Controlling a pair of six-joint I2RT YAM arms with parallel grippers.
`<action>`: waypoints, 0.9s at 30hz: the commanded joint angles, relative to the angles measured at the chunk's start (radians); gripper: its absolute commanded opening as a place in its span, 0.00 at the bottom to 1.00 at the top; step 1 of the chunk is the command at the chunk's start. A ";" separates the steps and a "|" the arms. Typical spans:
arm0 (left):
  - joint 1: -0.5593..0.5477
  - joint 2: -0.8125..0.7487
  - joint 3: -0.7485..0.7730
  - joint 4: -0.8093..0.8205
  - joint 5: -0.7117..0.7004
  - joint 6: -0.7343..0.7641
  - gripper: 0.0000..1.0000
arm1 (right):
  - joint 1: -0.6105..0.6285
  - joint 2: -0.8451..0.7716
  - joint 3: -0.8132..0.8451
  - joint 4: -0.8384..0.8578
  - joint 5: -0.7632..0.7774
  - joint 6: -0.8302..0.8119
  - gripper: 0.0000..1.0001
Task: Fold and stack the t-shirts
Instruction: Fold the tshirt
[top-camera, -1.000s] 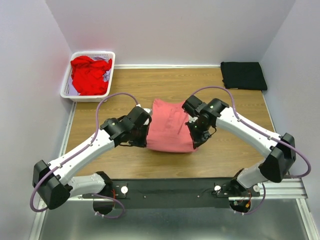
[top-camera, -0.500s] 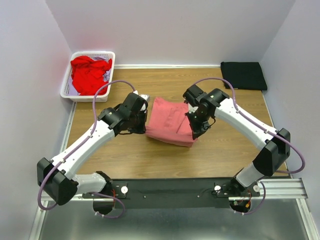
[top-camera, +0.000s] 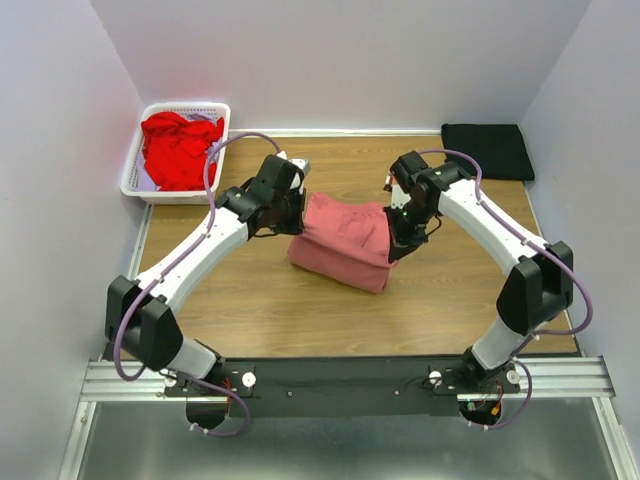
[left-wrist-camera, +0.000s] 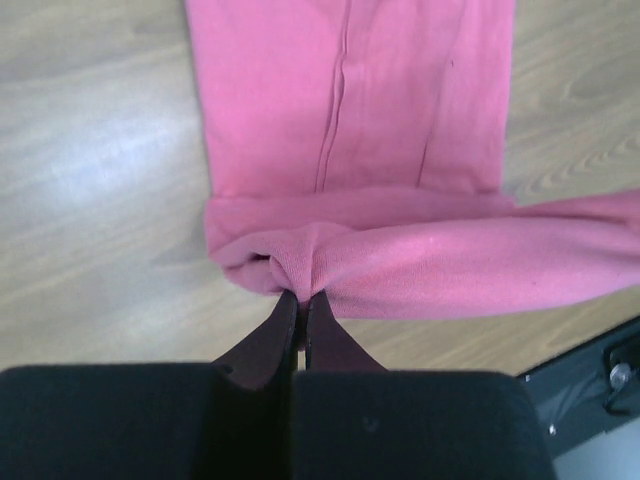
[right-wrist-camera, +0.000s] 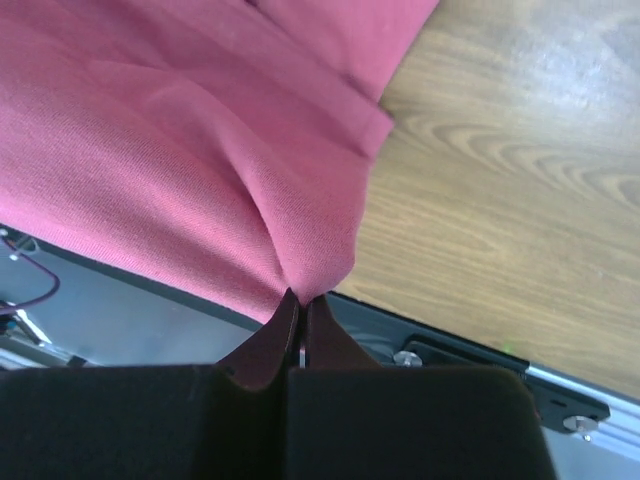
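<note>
Pinching the half-folded pink cotton t-shirt at table centre, left gripper and right gripper are mid-fold. One folded black t-shirt lies at two o'clock; crumpled red shirts wait in the white plastic basket at ten o'clock.

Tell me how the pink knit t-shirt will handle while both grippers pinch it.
Probably floppy: the pink knit t-shirt drapes and bunches between the left gripper and right gripper. Likely light, since two small pinches carry its folded edge. Unlikely to slip; cloth puckers tightly at each shut pinch.
</note>
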 joint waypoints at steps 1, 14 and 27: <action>0.033 0.067 0.079 0.102 0.006 0.048 0.00 | -0.053 0.048 0.022 0.034 -0.061 -0.050 0.00; 0.108 0.375 0.309 0.269 0.025 0.073 0.00 | -0.243 0.209 0.051 0.204 -0.226 -0.054 0.00; 0.128 0.673 0.415 0.480 0.009 0.030 0.00 | -0.294 0.432 0.103 0.441 -0.182 0.000 0.01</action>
